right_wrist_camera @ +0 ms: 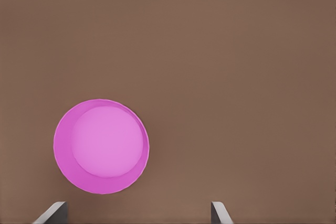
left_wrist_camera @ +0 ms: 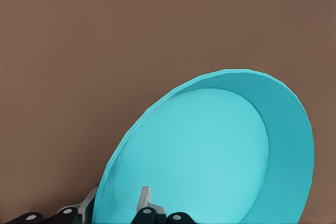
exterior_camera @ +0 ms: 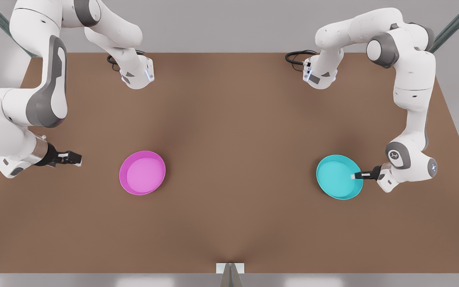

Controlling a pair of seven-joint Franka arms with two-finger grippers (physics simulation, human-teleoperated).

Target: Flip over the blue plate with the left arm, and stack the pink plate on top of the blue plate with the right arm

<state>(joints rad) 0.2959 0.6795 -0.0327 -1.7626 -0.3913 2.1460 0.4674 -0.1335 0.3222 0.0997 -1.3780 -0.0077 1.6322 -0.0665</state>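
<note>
The blue plate (exterior_camera: 338,176) sits open side up on the brown table (exterior_camera: 229,119) at the front view's right. My left gripper (exterior_camera: 356,175) reaches in from the right and is shut on its rim. In the left wrist view the blue plate (left_wrist_camera: 210,156) has one finger inside its rim and one outside, held by the left gripper (left_wrist_camera: 116,205). The pink plate (exterior_camera: 142,172) lies open side up at the front view's left. My right gripper (exterior_camera: 76,158) hovers left of it, open and apart from it. Beyond the right gripper (right_wrist_camera: 137,214) the pink plate (right_wrist_camera: 101,146) lies on the table.
Both arm bases stand at the table's far edge, with black cables (exterior_camera: 297,57) beside them. A small grey bracket (exterior_camera: 230,269) sits at the near edge. Bare brown tabletop stretches between the two plates.
</note>
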